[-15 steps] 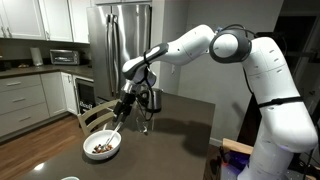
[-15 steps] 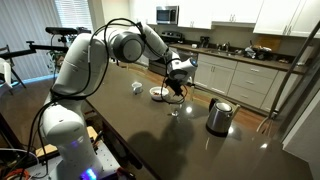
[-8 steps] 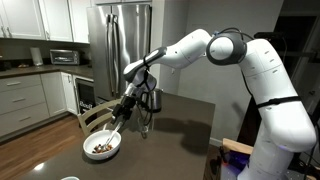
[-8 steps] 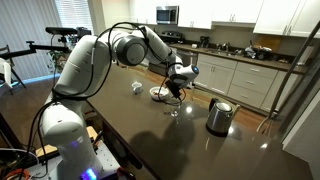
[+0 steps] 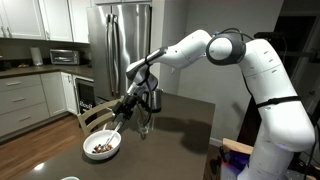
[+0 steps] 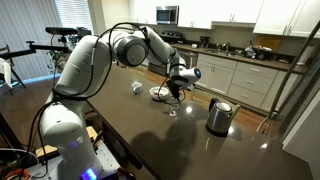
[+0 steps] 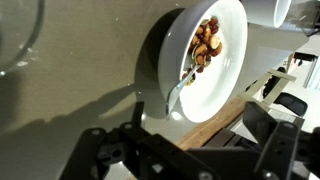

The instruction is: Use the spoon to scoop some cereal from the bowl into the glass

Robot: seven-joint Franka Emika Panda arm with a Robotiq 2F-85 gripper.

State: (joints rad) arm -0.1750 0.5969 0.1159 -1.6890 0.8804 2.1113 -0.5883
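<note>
As the gripper (image 7: 185, 142) stands: its fingers are spread wide apart with the end of the spoon's handle between them, yet it pinches nothing.
Gripper's place: it hangs over the bowl's edge, on the side where the spoon's handle sticks out, and in both exterior views (image 5: 122, 108) (image 6: 178, 86) it points down at the table.
Spoon (image 7: 183, 88): it lies in the bowl with its scoop end at the cereal and its handle leaning over the rim toward the gripper. In the wrist view the handle's tip is clear of both fingers. In an exterior view (image 5: 113, 133) the handle slopes up out of the bowl.
Cereal (image 7: 206, 45): brown and reddish bits are heaped on one side of the bowl, touching the spoon's scoop end.
Bowl (image 7: 232, 62): white, round and upright, it sits near the table's edge (image 5: 102, 155).
Glass (image 5: 143, 127) (image 6: 174, 107): clear and upright, it stands on the table just beside the bowl. Whether anything is in it cannot be told.
Kettle (image 6: 219, 117): steel with a dark handle, it stands on the table well apart from the glass.
Table (image 6: 140, 135): dark and glossy.
Arm (image 5: 270, 70): white, it reaches across the table to the bowl.
</note>
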